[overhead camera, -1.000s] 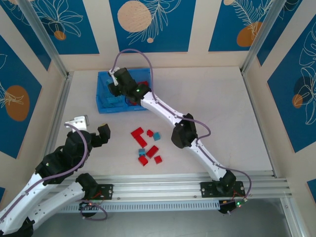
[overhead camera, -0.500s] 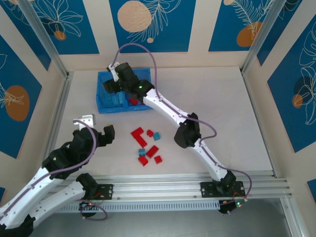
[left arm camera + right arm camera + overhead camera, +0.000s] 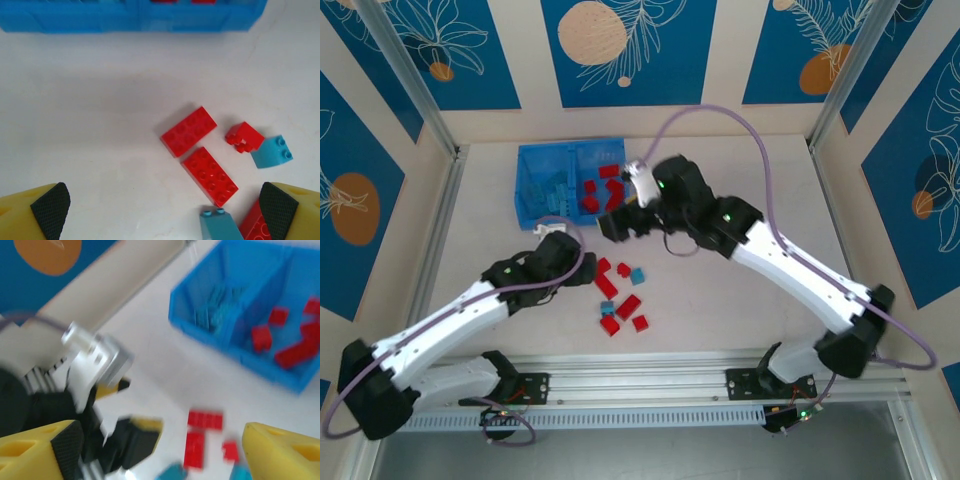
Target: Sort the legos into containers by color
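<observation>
The bin [image 3: 523, 205] is sitting far back on the left of the table [image 3: 760, 190], with legos [image 3: 556, 195] resting in its left container [image 3: 538, 168] and right container [image 3: 592, 160]. Loose legos [image 3: 606, 287] are lying clustered in front of the bin, slightly right. The left gripper [image 3: 165, 205] is hanging just left of them, the right gripper [image 3: 160, 447] just behind.

White table [image 3: 770, 190], flat and matte. Blue bin [image 3: 523, 190] sits on it at the far left. Loose bricks [image 3: 620, 295] lie clustered near centre-front, well apart from the bin, mostly red with two light blue. Two long red bricks [image 3: 189, 131] lie just beside each other. Small red brick [image 3: 244, 136] lies just beside a light blue brick [image 3: 271, 152].
</observation>
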Controlling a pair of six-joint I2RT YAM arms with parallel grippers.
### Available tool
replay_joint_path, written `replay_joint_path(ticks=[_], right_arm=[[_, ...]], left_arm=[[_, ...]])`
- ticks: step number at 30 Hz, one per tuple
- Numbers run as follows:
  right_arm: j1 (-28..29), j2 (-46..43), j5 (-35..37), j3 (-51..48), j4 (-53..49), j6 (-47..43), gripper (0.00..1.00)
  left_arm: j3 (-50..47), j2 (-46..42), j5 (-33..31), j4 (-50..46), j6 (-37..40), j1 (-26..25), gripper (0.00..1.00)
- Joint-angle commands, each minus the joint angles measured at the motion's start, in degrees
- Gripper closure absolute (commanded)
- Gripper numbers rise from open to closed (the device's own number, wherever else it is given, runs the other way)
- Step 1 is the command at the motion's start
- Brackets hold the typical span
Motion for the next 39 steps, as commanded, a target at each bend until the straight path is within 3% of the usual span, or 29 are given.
replay_joint_path(ticks=[1, 7, 12, 14, 19, 25, 32, 39], right_arm=[[-0.7, -5.9, -2.7, -9.4, -2.0, 5.2, 0.13], [-1.8, -15.0, -3.0, -21.0, -1.8, 11.8, 0.12], [-2.6, -17.8, -1.9, -22.7, -1.2, 12.4, 0.11], [-2.9, -17.6, -2.0, -22.1, -1.1, 11.8, 0.11], [-3.3, -16.2, -2.8, -20.2, -1.0, 11.2, 0.11], [-3.4, -14.1, -6.9, -19.6, -1.9, 11.2, 0.11], [-3.2, -10.4, -10.9, -18.6, -2.6, 12.1, 0.11], [-3.2, -7.6, -10.2, -16.3, -4.2, 12.2, 0.13]], left_arm=[[4.7, 7.9, 8.6, 4.1, 1.7, 0.9, 0.01], [9.3, 21.7, 18.2, 4.1, 10.6, 6.0, 0.07], [12.5, 29.0, 15.4, 0.2, 19.3, 7.3, 0.09], [13.0, 30.9, 17.0, 0.7, 22.5, 7.8, 0.08], [14.5, 35.5, 17.1, 1.8, 23.1, 9.8, 0.1], [15.7, 39.3, 16.7, 3.6, 22.5, 10.8, 0.23], [14.8, 41.0, 12.7, 4.5, 19.4, 11.5, 0.47], [11.0, 36.0, 10.2, 5.6, 15.3, 11.5, 0.67]])
